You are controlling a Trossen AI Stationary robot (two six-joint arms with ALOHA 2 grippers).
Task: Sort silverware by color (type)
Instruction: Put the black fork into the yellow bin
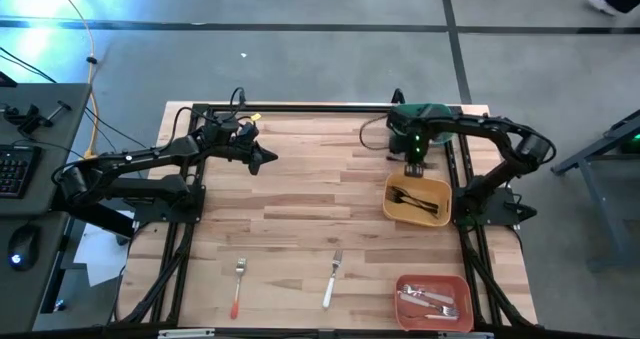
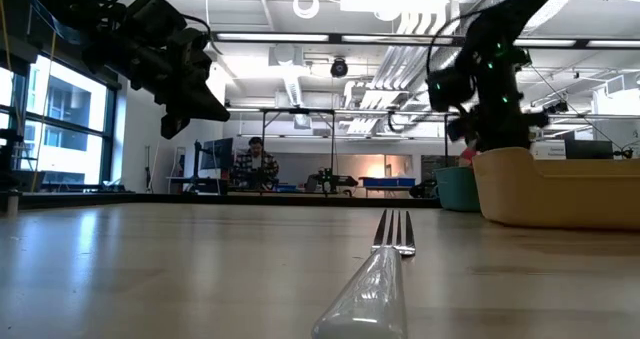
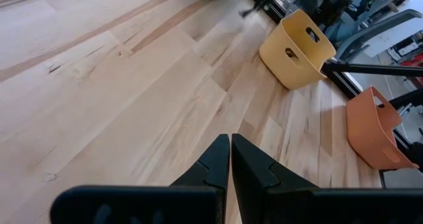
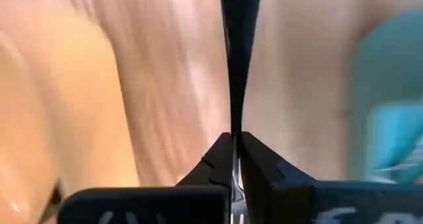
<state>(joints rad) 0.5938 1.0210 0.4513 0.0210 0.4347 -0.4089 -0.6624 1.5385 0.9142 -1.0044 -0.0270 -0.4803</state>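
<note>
My right gripper (image 1: 412, 169) hangs over the far rim of the yellow bin (image 1: 418, 201) and is shut on a black-handled utensil (image 4: 234, 59). More black-handled forks (image 1: 410, 199) lie in that bin. My left gripper (image 1: 268, 160) is shut, holds nothing and hovers over the far left of the table. A red-handled fork (image 1: 238, 287) and a white-handled fork (image 1: 332, 279) lie flat near the table's near edge. The white-handled fork (image 2: 385, 269) also fills the foreground of the low view. The orange bin (image 1: 433, 301) holds white-handled pieces (image 1: 428, 299). My right gripper (image 4: 233, 137) pinches the black-handled utensil between its two fingers at the thin end of the handle (image 4: 233, 121), where a metal glint shows between the fingers. The handle runs straight on past the fingertips, in line with the fingers. It is lifted clear of the table and bins.
A teal bin (image 1: 425, 114) stands at the far edge, just beyond my right gripper. The yellow bin (image 3: 297, 49) and orange bin (image 3: 373, 128) line the right side. Bare wood lies across the table's middle. A person (image 2: 258, 164) stands far back in the room.
</note>
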